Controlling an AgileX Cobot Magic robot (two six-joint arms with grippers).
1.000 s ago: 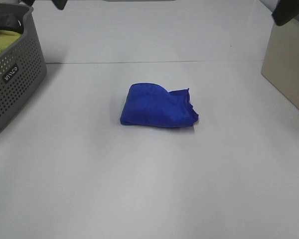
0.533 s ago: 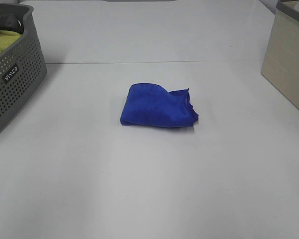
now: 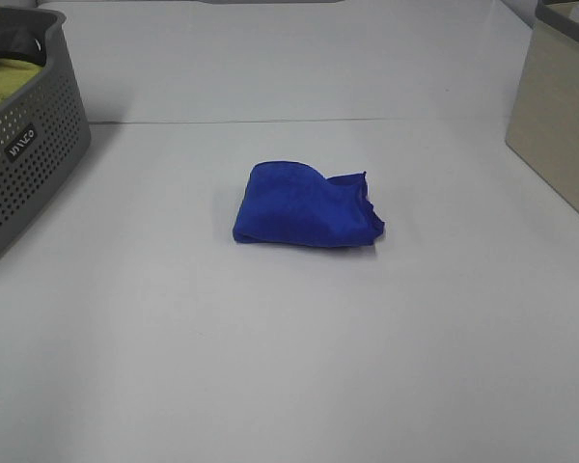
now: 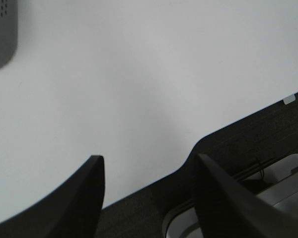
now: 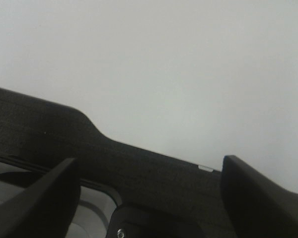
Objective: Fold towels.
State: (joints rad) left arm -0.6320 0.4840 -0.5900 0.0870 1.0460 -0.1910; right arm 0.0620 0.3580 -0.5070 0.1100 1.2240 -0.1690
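Observation:
A blue towel (image 3: pixel 306 206) lies folded into a small, slightly rumpled bundle in the middle of the white table (image 3: pixel 289 367). Neither gripper shows in the exterior high view. In the left wrist view my left gripper (image 4: pixel 149 196) is open and empty, its dark fingers (image 4: pixel 79 198) over the table's edge. In the right wrist view my right gripper (image 5: pixel 149 198) is open and empty, its fingers (image 5: pixel 258 198) also over the table's edge. The towel shows in neither wrist view.
A grey perforated basket (image 3: pixel 24 145) with yellow-green cloth (image 3: pixel 0 82) inside stands at the far left. A beige box (image 3: pixel 560 125) stands at the far right. A corner of the basket (image 4: pixel 2 34) shows in the left wrist view.
One second ago dark parts of both arms showed at the top corners of the exterior view. They have since left the view. The towel has not moved.

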